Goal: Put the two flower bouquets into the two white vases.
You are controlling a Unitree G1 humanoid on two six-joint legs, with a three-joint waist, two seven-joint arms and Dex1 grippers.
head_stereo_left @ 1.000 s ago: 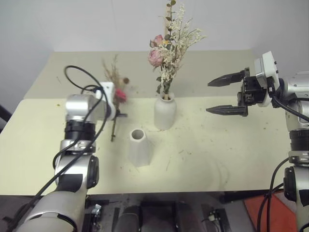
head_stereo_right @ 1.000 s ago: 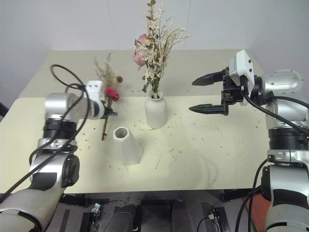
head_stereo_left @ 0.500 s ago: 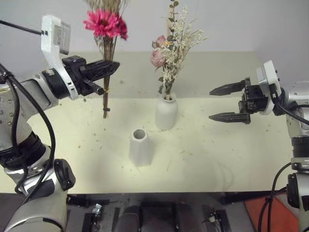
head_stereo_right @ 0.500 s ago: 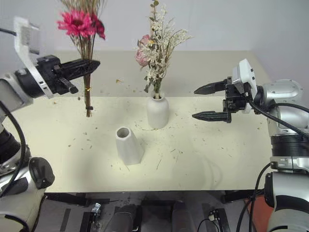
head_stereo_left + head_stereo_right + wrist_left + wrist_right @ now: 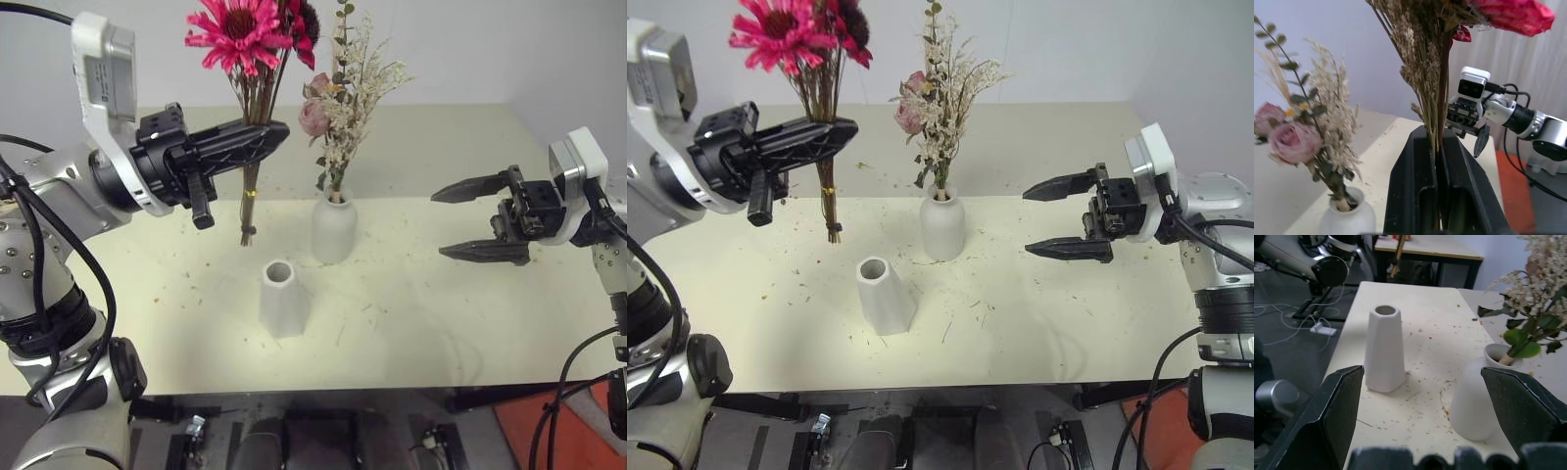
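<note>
The left gripper is clamped on the stems of the daisy bouquet, held upright above the table, left of the empty faceted vase. Dry, brittle and light, it is best gripped low on its stems. The right gripper is spread empty. The rose bouquet is already seated in the rounded vase.

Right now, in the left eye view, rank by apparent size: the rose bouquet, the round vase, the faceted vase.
1. Rose bouquet, clearly tallest.
2. Round vase and faceted vase look alike; the faceted one stands nearer the camera, so no ranking between them.
</note>
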